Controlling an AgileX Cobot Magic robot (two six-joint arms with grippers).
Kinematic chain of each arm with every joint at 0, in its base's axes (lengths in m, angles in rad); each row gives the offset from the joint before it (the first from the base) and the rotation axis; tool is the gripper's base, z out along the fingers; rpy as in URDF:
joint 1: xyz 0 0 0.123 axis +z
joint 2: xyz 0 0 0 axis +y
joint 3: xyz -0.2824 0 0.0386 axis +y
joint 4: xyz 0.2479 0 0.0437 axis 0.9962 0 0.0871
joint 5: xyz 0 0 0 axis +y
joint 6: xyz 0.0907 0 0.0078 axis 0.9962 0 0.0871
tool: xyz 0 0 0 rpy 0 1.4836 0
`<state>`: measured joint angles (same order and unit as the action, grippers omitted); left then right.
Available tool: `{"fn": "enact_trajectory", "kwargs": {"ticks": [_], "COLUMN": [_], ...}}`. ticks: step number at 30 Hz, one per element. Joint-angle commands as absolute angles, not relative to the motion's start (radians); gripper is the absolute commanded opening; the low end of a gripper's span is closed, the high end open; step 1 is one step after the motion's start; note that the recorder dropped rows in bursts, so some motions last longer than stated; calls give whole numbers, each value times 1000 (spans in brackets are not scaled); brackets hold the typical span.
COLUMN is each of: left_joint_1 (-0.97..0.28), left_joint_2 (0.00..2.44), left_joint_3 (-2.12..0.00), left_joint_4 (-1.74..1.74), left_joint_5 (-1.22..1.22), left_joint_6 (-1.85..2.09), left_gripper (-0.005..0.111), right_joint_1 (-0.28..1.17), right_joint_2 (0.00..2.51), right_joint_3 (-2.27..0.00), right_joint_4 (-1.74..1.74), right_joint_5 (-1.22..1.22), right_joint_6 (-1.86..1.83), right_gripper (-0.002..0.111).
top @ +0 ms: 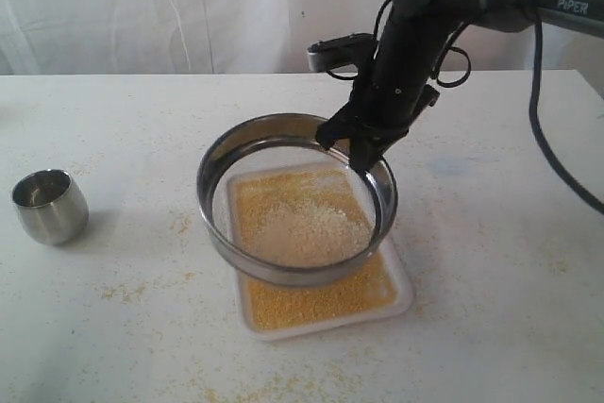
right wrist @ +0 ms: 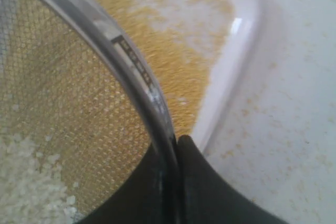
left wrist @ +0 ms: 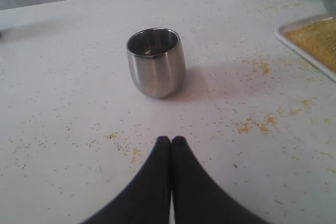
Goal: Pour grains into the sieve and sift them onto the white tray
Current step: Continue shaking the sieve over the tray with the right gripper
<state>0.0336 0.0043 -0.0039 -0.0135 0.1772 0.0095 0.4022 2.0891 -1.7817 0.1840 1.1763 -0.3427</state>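
The sieve (top: pixel 219 162) hangs above the white tray (top: pixel 404 297), held by its far right rim. My right gripper (top: pixel 357 146) is shut on that steel rim (right wrist: pixel 137 69), one finger inside and one outside. Whitish coarse grains (top: pixel 316 228) lie on the mesh (right wrist: pixel 58 108). Fine yellow grains (top: pixel 321 299) cover the tray floor (right wrist: pixel 173 61) below. My left gripper (left wrist: pixel 171 141) is shut and holds nothing, low over the table in front of the steel cup (left wrist: pixel 156 62). That arm does not show in the exterior view.
The small steel cup (top: pixel 50 206) stands upright at the table's left, apart from the tray. Stray yellow specks (top: pixel 142 285) dot the table around the tray and cup (left wrist: pixel 257 124). A white curtain hangs behind the table.
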Motion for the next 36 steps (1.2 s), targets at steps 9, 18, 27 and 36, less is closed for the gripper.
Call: {"fn": "enact_trajectory", "kwargs": {"ticks": [9,18,27,36], "left_joint_1": [36,36,36,36], "left_joint_2": [0,0,0,0], "left_joint_3": [0,0,0,0], "left_joint_4": [-25,-25,-25,-25], "left_joint_5": [175,175,175,175], "left_joint_6": [9,9,9,9], "left_gripper": [0,0,0,0], "right_joint_1": [418,419,400,397], "right_joint_2": [2076,2076,2076,2072], "right_joint_3": [-1771,-1771,-1771,-1773], "right_joint_4": [-44,249,79,70], "right_joint_5": [1115,1221,1119,1163], "right_joint_6": [69,-502,-110,-264], "right_gripper": [0,0,0,0]}}
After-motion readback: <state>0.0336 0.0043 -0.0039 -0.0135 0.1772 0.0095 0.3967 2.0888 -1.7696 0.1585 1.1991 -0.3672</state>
